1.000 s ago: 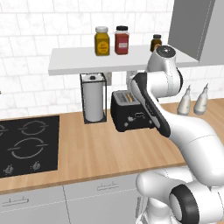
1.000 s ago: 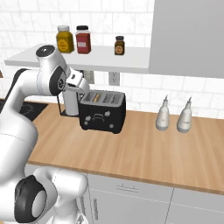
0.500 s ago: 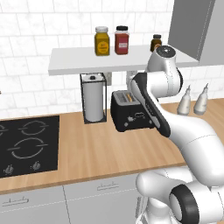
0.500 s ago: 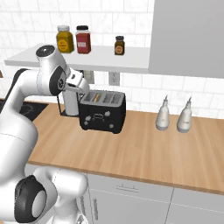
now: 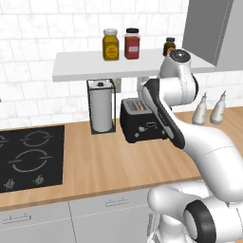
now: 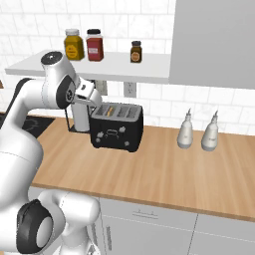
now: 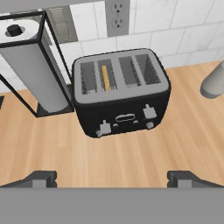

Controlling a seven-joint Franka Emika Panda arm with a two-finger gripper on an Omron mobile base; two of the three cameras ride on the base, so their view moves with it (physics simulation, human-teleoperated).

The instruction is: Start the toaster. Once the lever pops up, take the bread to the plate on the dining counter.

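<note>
The light-wood bench (image 5: 109,163) runs along the white-tiled wall, with a black hob (image 5: 29,156) set into its left end. The robot arm (image 5: 163,111) reaches in over it from the front edge. The black toaster (image 7: 120,91) stands near the bench's back edge, just right of the wire-framed paper-towel roll (image 7: 33,65), its front controls facing the front edge. The bread (image 7: 105,77) sits upright in the second slot from the toaster's left, only its tan top edge showing. Two levers (image 7: 105,127) stick out of the toaster's front face. Two pale bottles (image 6: 198,131) stand together toward the back right of the bench. The gripper (image 7: 111,178) hovers above and in front of the toaster, fingers spread fully apart with nothing between them.
</note>
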